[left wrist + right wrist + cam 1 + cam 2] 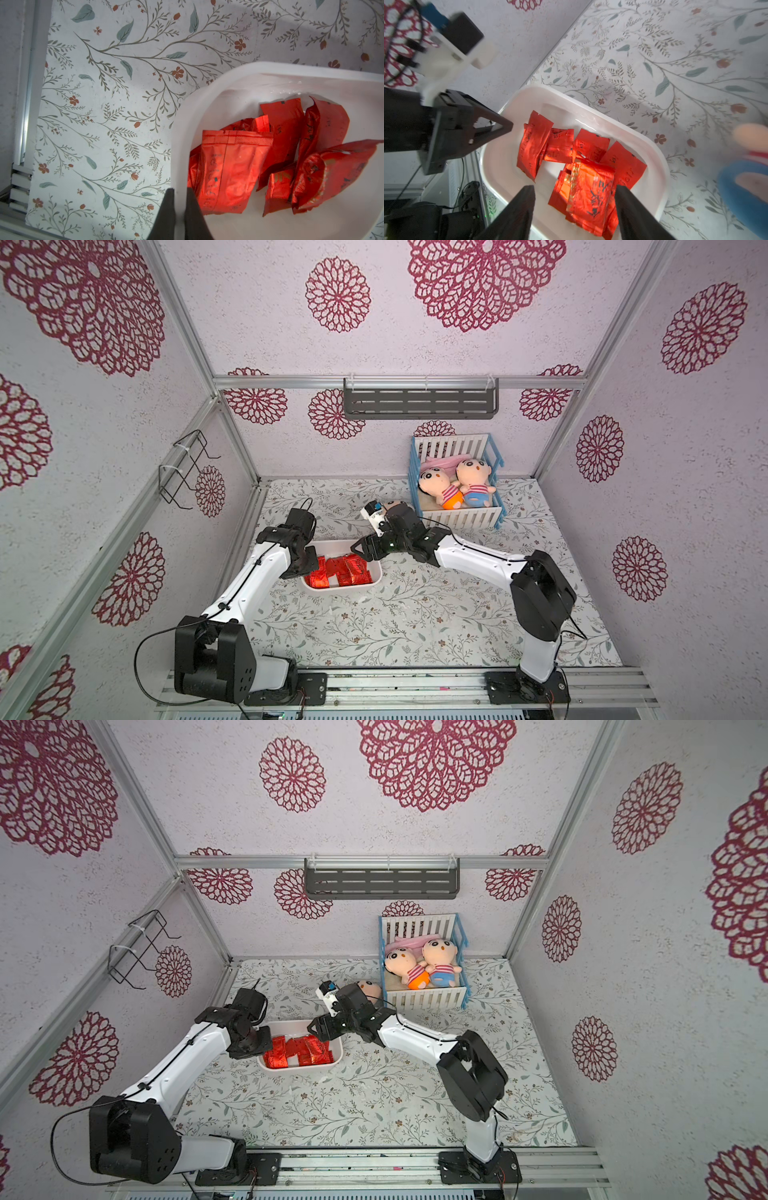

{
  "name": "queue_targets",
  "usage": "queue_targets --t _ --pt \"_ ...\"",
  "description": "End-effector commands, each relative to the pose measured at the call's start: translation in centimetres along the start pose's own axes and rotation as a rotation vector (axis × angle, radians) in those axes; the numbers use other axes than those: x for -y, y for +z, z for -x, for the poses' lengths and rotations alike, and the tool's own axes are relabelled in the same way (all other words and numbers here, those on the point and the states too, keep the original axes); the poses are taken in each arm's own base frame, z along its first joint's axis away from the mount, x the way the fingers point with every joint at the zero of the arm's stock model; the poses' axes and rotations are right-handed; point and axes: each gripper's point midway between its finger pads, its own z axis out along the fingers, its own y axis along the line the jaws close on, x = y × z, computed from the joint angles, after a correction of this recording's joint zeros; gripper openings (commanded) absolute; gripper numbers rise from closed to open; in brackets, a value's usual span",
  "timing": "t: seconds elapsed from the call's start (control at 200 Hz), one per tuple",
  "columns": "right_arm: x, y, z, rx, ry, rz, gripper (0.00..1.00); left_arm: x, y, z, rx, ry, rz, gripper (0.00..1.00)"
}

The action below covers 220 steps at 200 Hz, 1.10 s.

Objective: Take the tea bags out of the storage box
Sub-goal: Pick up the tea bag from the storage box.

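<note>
The white storage box (345,589) (305,1068) sits at the left of the flowered table, with several red foil tea bags (345,570) (301,1052) piled inside. My left gripper (309,560) (180,190) is shut on the box's left rim (207,87), one finger outside the wall and one inside. In the left wrist view the tea bags (230,166) lie just past that finger. My right gripper (357,549) (574,187) hangs open over the box's right half (660,158), straddling the topmost tea bag (583,187) without pinching it. The left gripper (506,125) shows opposite.
A blue-and-white toy crib (457,518) with two dolls stands at the back right. A third doll (368,988) lies beside it, just behind my right wrist. A grey shelf (419,402) hangs on the back wall, a wire rack (187,468) on the left wall.
</note>
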Motion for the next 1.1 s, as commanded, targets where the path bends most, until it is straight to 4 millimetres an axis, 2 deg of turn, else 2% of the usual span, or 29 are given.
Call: queue_targets --t 0.0,0.1,0.225,0.31,0.46,0.57,0.731,0.841,0.971,1.096 --pt "0.5 0.9 -0.5 -0.038 -0.031 0.007 0.67 0.7 -0.4 0.1 0.022 0.033 -0.037 0.00" --pt "2.4 1.7 -0.9 -0.049 -0.023 -0.059 0.67 0.6 -0.1 0.0 0.015 0.033 -0.027 0.00" --pt "4.4 2.6 -2.3 -0.103 -0.002 -0.124 0.65 0.5 0.0 0.0 0.012 0.034 -0.016 0.00" --pt "4.1 3.1 -3.0 -0.110 0.001 -0.089 0.64 0.5 0.0 0.0 0.014 0.036 -0.012 0.00" --pt "3.1 3.8 -3.4 -0.122 0.018 -0.014 0.54 0.4 0.2 0.0 0.009 0.034 -0.003 0.00" --pt "2.4 4.2 -3.9 -0.136 0.031 0.038 0.50 0.4 0.2 0.0 0.008 0.035 -0.001 0.00" --pt "2.5 4.6 -4.7 -0.160 0.041 0.047 0.48 0.5 0.3 -0.1 0.005 0.039 -0.001 0.00" --pt "2.4 4.4 -4.6 -0.158 0.039 0.049 0.43 0.6 0.3 -0.1 0.005 0.042 -0.001 0.00" --pt "1.9 4.1 -4.1 -0.148 0.041 0.066 0.29 0.6 0.3 -0.2 0.003 0.045 0.003 0.00" --pt "1.4 3.2 -2.9 -0.115 0.036 0.063 0.24 0.6 0.3 -0.2 0.004 0.046 0.011 0.00"
